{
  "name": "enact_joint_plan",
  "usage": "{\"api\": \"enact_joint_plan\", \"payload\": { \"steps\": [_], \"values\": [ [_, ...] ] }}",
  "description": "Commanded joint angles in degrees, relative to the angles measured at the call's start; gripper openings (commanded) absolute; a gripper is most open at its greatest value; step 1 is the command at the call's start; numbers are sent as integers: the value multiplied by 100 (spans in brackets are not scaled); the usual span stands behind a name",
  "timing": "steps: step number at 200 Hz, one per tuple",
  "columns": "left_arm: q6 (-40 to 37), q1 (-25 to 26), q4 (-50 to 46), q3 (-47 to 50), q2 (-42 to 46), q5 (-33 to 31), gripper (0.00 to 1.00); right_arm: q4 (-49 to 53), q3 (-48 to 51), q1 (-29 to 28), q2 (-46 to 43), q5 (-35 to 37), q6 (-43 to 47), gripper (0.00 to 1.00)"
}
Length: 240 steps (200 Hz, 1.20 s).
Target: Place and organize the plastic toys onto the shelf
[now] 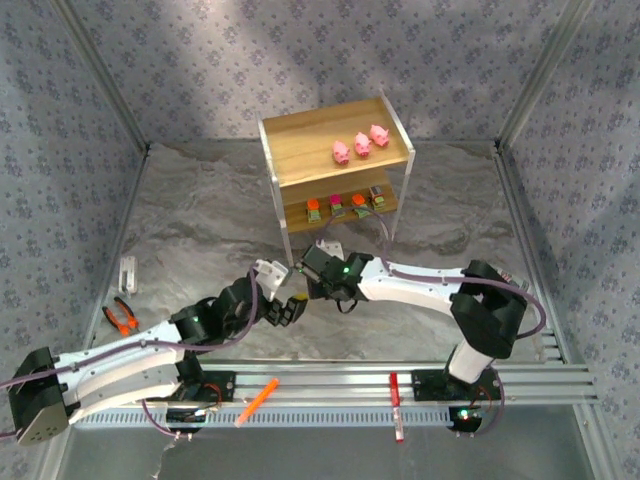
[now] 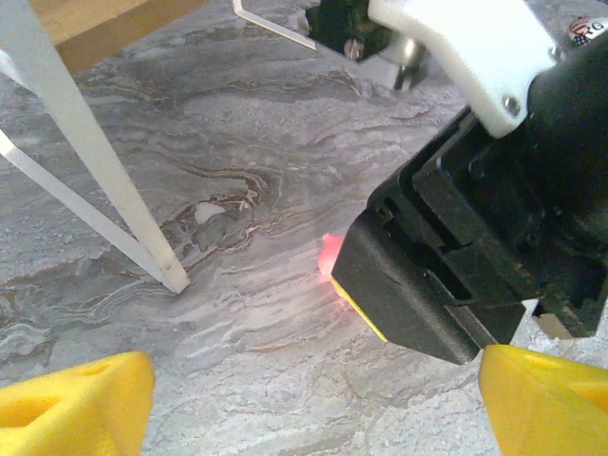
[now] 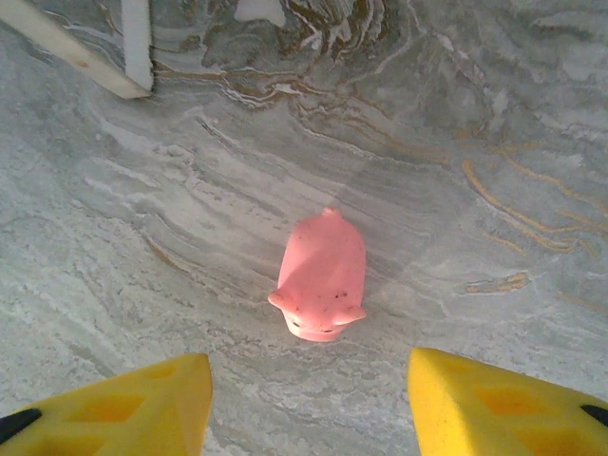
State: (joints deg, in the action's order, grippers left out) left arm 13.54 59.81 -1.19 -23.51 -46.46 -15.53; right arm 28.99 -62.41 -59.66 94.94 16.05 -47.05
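Observation:
The shelf (image 1: 300, 141) stands at the back of the table. Three pink pig toys (image 1: 361, 146) sit on its top board and several blocky toys (image 1: 337, 206) line its lower board. One more pink pig (image 3: 320, 275) lies on the grey table, just beyond the yellow fingertips (image 3: 142, 404) of my right gripper (image 3: 304, 399), which is open and apart from it. In the top view my right gripper (image 1: 322, 272) hovers in front of the shelf. My left gripper (image 1: 291, 308) is close beside it. The left gripper (image 2: 313, 399) is open and empty, facing the right gripper's black body (image 2: 456, 256), with a sliver of the pig (image 2: 330, 255) past it.
A white shelf leg (image 2: 95, 161) stands close to the left gripper. Orange-handled pliers (image 1: 122, 318) and a white part (image 1: 128, 271) lie at the left. An orange marker (image 1: 256, 401) and a red marker (image 1: 395, 405) rest on the near rails.

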Motion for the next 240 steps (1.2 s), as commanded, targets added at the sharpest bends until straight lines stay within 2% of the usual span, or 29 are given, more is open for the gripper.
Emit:
{"api": "enact_joint_plan", "payload": {
  "steps": [1, 93, 240],
  "values": [
    [49, 13, -82, 48, 102, -166, 88, -128, 99, -76, 160, 15, -275, 58],
    [52, 11, -78, 39, 71, -152, 88, -310, 208, -247, 447, 580, -741, 58],
    [52, -5, -57, 30, 28, -117, 89, -594, 168, -68, 744, 530, -709, 54]
  ]
}}
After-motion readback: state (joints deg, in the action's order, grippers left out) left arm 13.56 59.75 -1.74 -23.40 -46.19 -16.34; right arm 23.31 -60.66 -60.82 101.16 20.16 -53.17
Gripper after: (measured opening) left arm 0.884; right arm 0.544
